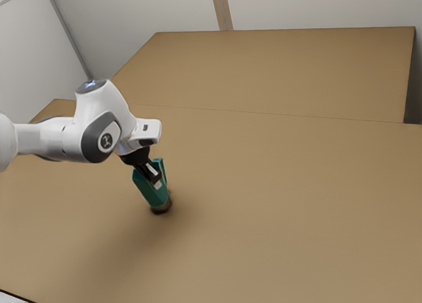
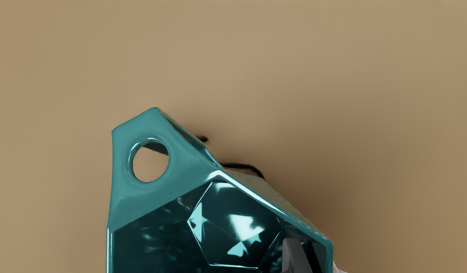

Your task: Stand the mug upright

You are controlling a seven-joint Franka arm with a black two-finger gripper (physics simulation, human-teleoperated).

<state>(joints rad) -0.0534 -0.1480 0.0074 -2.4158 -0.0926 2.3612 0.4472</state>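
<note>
The exterior view showed the mug (image 1: 150, 192) left of centre, tilted, its mouth toward the frame's upper left and its base toward the lower right; the wrist view added its faceted inside and the round hole through its handle (image 2: 121, 159). The end effector (image 1: 157, 182) was closed on the mug's wall, 1 finger (image 2: 293, 254) inside, 1 outside. The tabletop (image 1: 297, 204) stretched wide toward the exterior view's right, its far edge near the frame's top.
</note>
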